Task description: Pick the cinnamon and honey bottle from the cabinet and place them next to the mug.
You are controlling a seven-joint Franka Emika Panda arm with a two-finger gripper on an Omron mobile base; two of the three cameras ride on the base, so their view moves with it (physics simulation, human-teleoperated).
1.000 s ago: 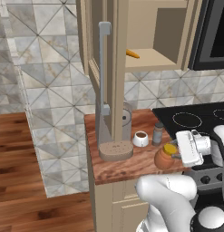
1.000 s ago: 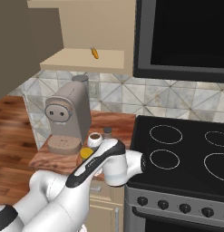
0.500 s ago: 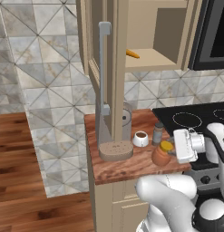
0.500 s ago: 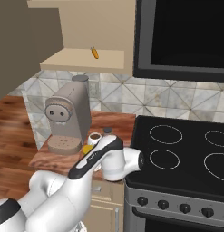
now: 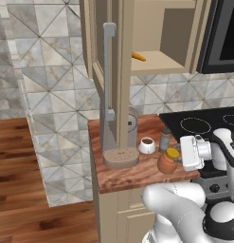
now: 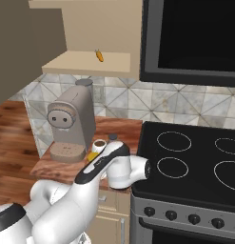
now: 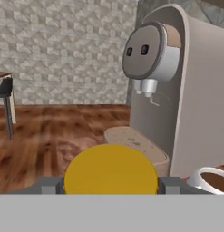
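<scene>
Since the earlier frame, the honey bottle [image 5: 167,161] has shifted slightly toward the mug [image 5: 147,144], pinched between the fingers [image 7: 170,185] for placement.

You see a grey coffee machine [image 6: 71,121] standing on the wooden counter [image 5: 137,171], its round speckled base [image 5: 121,157] at the front (in the hand view its round face carries two small dark marks). To its right sits a black stove [image 6: 195,164] with ring burners. A small orange carrot [image 6: 99,55] lies on the shelf above, beside a dark microwave [image 6: 192,38].
</scene>
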